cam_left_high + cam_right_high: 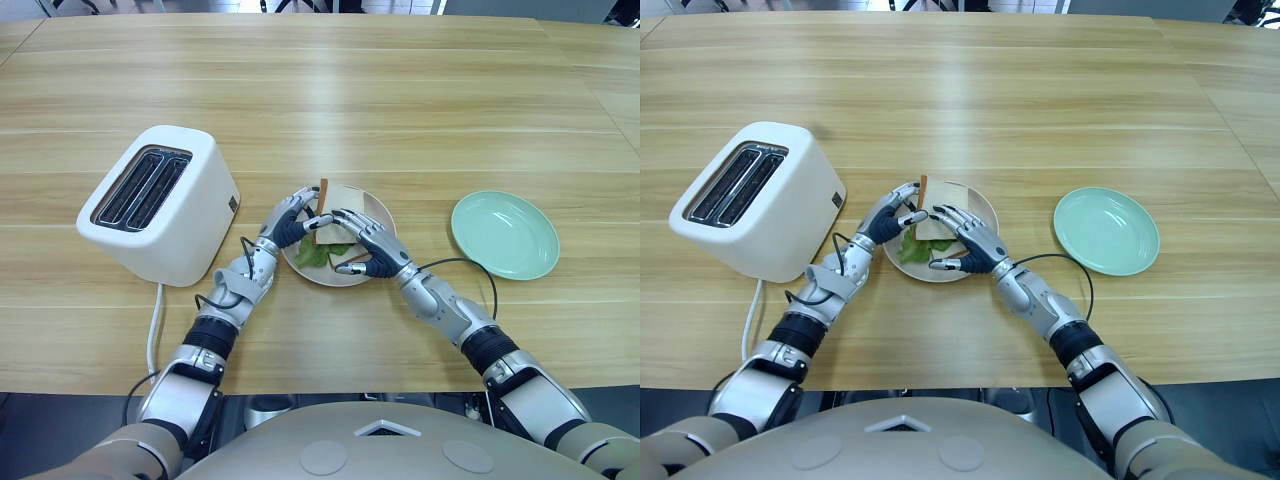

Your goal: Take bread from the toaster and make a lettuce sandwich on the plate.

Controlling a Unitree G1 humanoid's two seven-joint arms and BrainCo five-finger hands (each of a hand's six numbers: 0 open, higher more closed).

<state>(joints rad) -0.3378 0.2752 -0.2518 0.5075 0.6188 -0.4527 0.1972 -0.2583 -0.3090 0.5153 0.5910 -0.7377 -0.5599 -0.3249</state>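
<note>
A broad wooden table of pale planks is carrying everything here. A white toaster is sitting on its left part, with its white cord trailing toward the near edge. A tan plate is resting near the middle, just right of the toaster, and a green plate is lying farther right, apart from both.

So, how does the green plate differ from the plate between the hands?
The sandwich plate is tan; the green plate is mint. The sandwich plate carries bread and lettuce, with the left hand and right hand at it; the green plate carries no food, untouched, farther right. Both are round, on the table.
</note>
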